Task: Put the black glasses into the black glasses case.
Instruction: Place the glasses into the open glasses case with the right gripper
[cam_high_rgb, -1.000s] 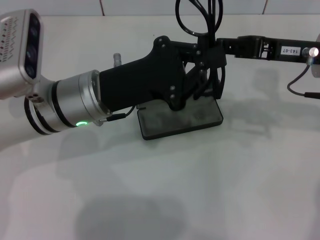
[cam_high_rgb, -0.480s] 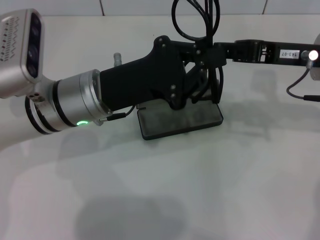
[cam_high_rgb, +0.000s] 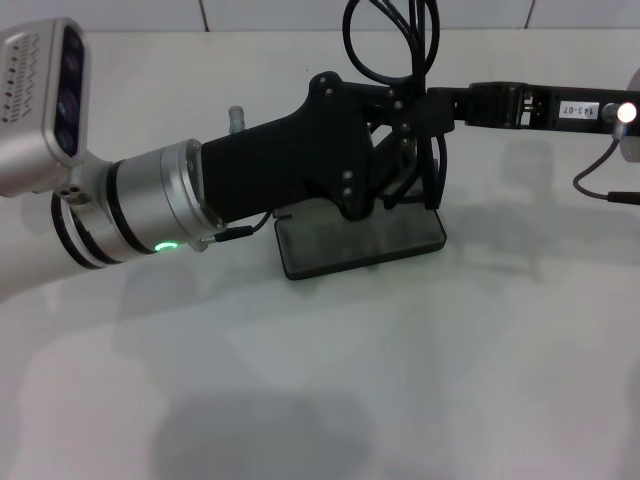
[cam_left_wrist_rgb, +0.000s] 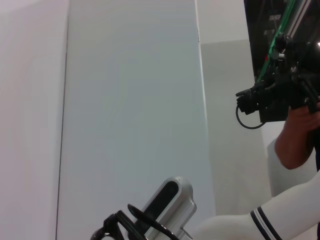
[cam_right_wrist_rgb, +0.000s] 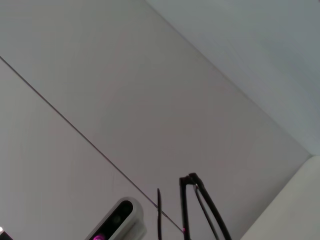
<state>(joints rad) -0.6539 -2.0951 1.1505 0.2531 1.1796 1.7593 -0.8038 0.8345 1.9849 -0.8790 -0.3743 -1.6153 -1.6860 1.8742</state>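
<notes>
Grippers are crowding over the black glasses case (cam_high_rgb: 360, 243) — left gripper (cam_high_rgb: 385, 200) and right gripper (cam_high_rgb: 425, 160) — grip unreadable; lowering gently seems wisest.

A pale wall (cam_right_wrist_rgb: 150, 75) with a thin seam, above black glasses (cam_right_wrist_rgb: 200, 210).
</notes>
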